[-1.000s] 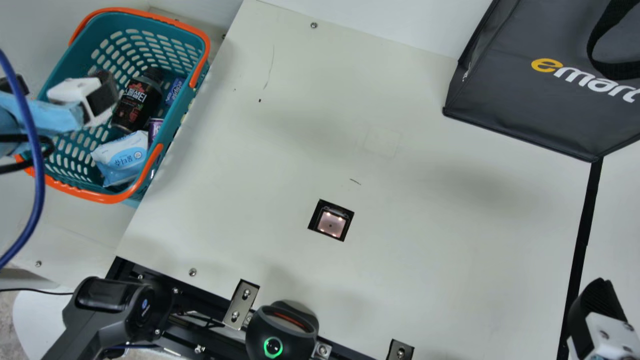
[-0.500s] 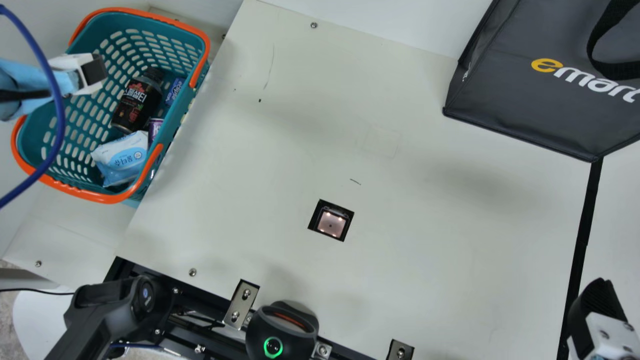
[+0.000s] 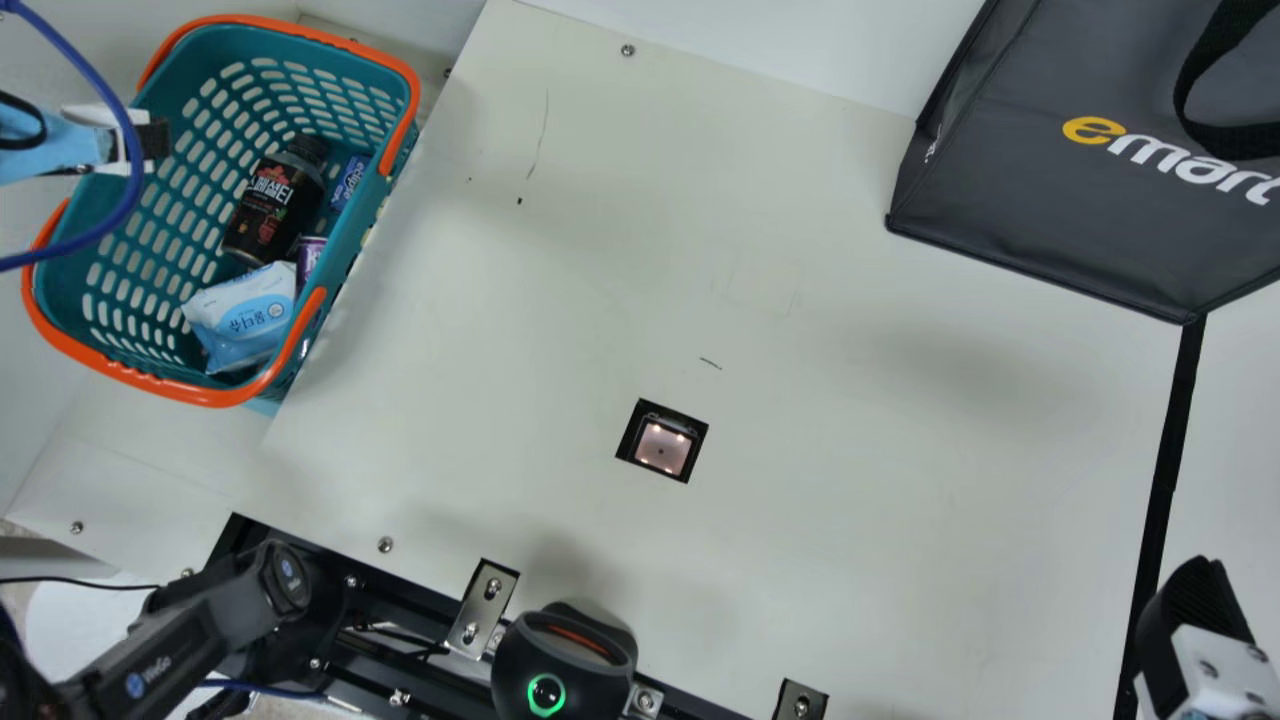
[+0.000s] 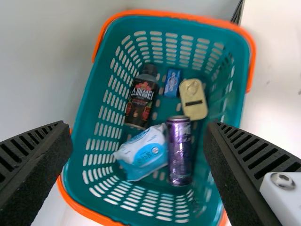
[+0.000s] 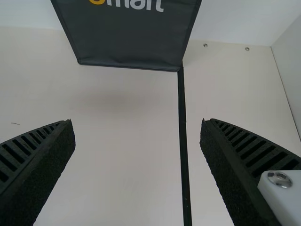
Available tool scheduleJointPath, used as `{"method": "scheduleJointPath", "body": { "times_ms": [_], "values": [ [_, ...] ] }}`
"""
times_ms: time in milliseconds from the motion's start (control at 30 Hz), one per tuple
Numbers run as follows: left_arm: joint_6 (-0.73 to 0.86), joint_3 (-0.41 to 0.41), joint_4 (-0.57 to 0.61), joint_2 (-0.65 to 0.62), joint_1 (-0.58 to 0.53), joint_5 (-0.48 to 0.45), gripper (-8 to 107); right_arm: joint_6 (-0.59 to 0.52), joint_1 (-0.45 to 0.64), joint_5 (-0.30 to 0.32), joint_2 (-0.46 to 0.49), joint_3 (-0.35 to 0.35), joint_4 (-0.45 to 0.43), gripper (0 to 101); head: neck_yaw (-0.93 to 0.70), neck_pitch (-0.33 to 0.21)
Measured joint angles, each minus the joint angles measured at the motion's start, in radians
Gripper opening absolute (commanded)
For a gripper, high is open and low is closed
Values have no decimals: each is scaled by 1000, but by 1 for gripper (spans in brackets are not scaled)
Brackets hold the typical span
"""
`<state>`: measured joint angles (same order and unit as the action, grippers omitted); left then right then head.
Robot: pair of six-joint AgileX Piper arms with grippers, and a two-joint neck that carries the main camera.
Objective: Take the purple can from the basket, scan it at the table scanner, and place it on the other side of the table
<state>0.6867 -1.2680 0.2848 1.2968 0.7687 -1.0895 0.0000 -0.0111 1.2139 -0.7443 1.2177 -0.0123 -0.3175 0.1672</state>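
Black L gripper [image 3: 155,138], aimed down at bskt [image 3: 362,222], fingers apart

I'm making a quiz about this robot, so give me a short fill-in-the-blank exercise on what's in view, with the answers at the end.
The handles of the teal basket are colored ____.
The can to be scanned is colored ____.
The left pincer grips nothing and is ____, not shut.

Missing words: orange; purple; open.
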Motion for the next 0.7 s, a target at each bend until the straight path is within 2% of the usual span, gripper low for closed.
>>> {"method": "scheduleJointPath", "body": {
  "times_ms": [267,700],
  "values": [
    [156,-9,4,130,-6,35,90,0,0,0,0,0,0,95,0,0],
    [184,-38,-25,332,-73,95,90,0,0,1,0,0,0,95,-2,0]
  ]
}}
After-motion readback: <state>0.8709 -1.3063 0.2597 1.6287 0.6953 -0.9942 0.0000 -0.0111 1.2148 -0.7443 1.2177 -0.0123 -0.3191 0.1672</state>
